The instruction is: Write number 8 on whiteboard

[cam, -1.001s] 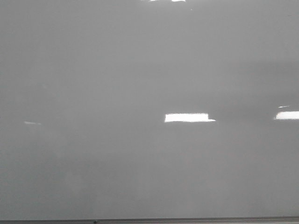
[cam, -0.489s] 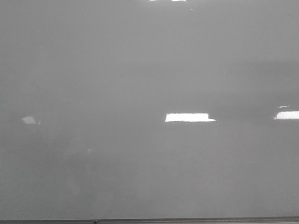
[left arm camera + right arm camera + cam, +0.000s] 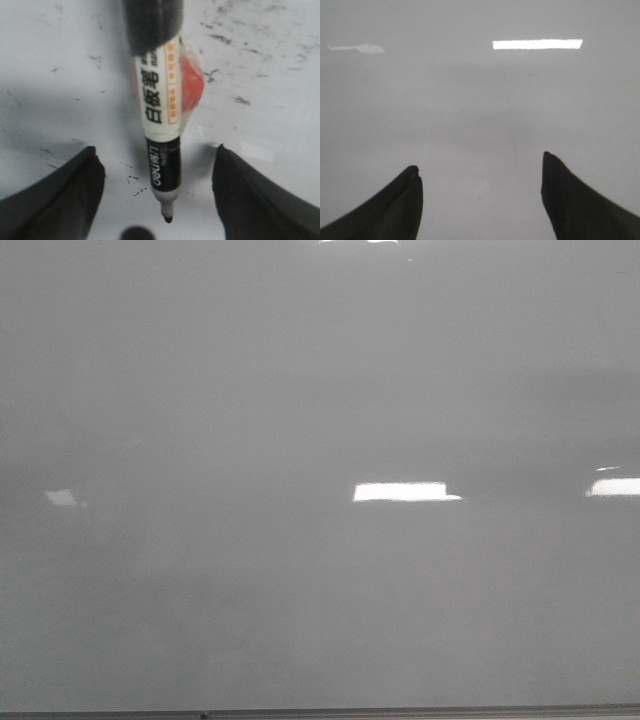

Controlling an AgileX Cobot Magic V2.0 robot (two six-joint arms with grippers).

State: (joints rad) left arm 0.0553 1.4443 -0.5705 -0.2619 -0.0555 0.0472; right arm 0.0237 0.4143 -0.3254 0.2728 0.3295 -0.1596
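The whiteboard (image 3: 300,390) is a glossy grey-white surface that fills the front view; no gripper shows there. No drawn number 8 is in any view. In the left wrist view my left gripper (image 3: 156,149) has its jaws wide apart over the board (image 3: 60,75). A whiteboard marker (image 3: 159,130), with a white label and a black barrel, lies between the fingers (image 3: 65,195) and touches neither. Its uncapped tip (image 3: 167,219) points at the gripper base. An orange object (image 3: 194,82) sits behind the marker. My right gripper (image 3: 480,161) is open and empty over bare board (image 3: 480,115).
A thin dark frame edge (image 3: 320,712) runs along the board's bottom in the front view. Bright rectangular light reflections (image 3: 405,492) lie on the board. Small black ink specks (image 3: 135,180) and smudges (image 3: 240,100) mark the board under the left gripper.
In the front view a small bright reflection at the left has grown from a thin streak to a patch. Faint shading in the lower left has shifted.
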